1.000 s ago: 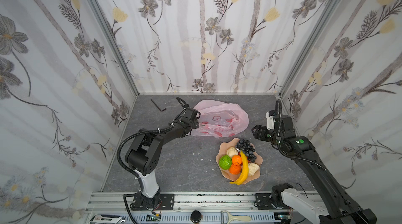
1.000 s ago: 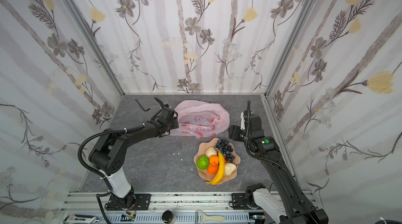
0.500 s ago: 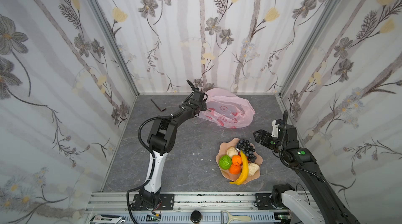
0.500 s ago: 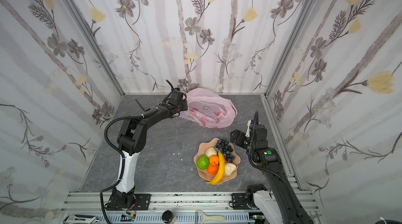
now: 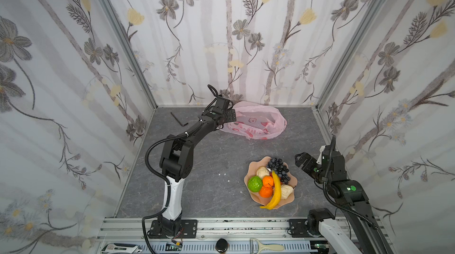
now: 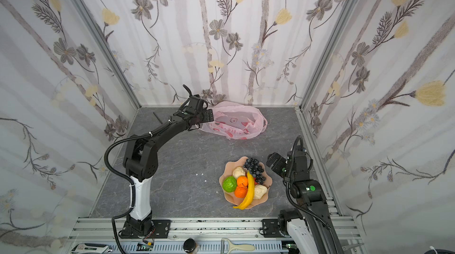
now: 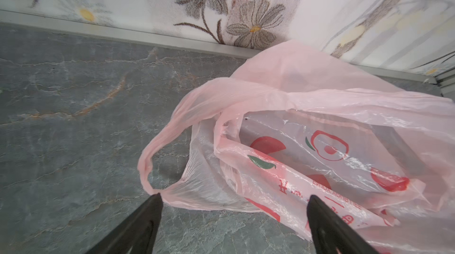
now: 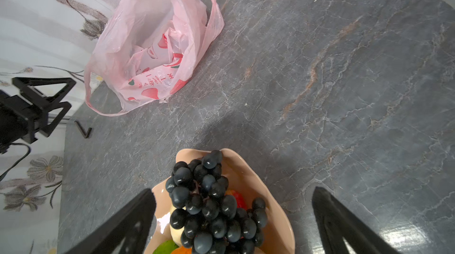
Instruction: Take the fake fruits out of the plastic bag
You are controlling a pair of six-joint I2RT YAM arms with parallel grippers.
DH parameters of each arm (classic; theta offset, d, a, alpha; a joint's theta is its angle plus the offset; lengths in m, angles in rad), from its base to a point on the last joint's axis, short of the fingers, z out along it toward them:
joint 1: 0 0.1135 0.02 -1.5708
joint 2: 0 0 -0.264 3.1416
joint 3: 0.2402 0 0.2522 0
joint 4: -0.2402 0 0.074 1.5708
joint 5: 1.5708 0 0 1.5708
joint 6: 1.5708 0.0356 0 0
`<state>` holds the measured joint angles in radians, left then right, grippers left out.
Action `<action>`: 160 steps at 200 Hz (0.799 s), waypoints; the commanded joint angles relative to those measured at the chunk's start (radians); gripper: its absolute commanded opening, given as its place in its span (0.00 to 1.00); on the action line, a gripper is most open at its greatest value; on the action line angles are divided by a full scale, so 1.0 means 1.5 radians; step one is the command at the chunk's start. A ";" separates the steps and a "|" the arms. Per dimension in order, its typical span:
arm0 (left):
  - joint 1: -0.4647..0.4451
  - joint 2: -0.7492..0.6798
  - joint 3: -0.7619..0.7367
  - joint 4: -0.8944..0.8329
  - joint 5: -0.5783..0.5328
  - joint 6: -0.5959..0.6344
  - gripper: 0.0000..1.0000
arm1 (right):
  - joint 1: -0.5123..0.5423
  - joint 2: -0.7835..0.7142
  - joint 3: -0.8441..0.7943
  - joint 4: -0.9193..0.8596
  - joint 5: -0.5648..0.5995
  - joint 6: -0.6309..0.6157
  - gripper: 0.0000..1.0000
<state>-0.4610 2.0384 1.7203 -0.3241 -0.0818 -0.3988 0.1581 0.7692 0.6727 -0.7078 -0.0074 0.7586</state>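
Note:
The plastic bag (image 5: 256,122) (image 6: 236,122) lies crumpled by the back wall, pale pink with red prints. Its mouth gapes in the left wrist view (image 7: 320,122), and no fruit shows inside. My left gripper (image 5: 231,116) (image 7: 235,198) is open at the bag's left end, and one fingertip (image 7: 154,201) touches a loop handle. The fake fruits sit in the peach dish (image 5: 290,197): grapes (image 5: 279,169) (image 8: 209,198), banana (image 5: 275,191), green ball (image 5: 254,183), oranges, beige balls. My right gripper (image 5: 301,160) (image 8: 234,192) is open and empty, just right of the dish.
A black hex key (image 5: 179,119) (image 8: 83,129) lies at the back left. Small white crumbs (image 5: 222,174) dot the grey table left of the dish. Flowered walls close in on three sides. A peeler (image 5: 266,247) rests on the front rail.
My left gripper carried the bag back toward the rear wall, then opened and let it go. My right gripper drew back toward the front right beside the dish and opened wider.

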 commanded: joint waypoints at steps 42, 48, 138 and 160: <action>-0.008 -0.135 -0.167 0.010 -0.034 -0.045 1.00 | 0.108 -0.058 -0.062 -0.069 0.038 0.174 1.00; -0.009 -0.147 -0.184 0.018 -0.036 -0.048 1.00 | 0.118 -0.059 -0.067 -0.073 0.039 0.186 1.00; -0.008 -0.257 -0.337 0.082 -0.060 -0.075 1.00 | 0.165 -0.117 -0.185 0.000 -0.038 0.308 1.00; -0.007 -0.259 -0.345 0.084 -0.063 -0.076 1.00 | 0.168 -0.115 -0.188 0.021 -0.043 0.313 1.00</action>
<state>-0.4740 1.6585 1.2140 -0.2321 -0.1497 -0.5026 0.4061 0.5938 0.3981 -0.7704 -0.0456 1.1786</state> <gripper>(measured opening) 0.997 0.995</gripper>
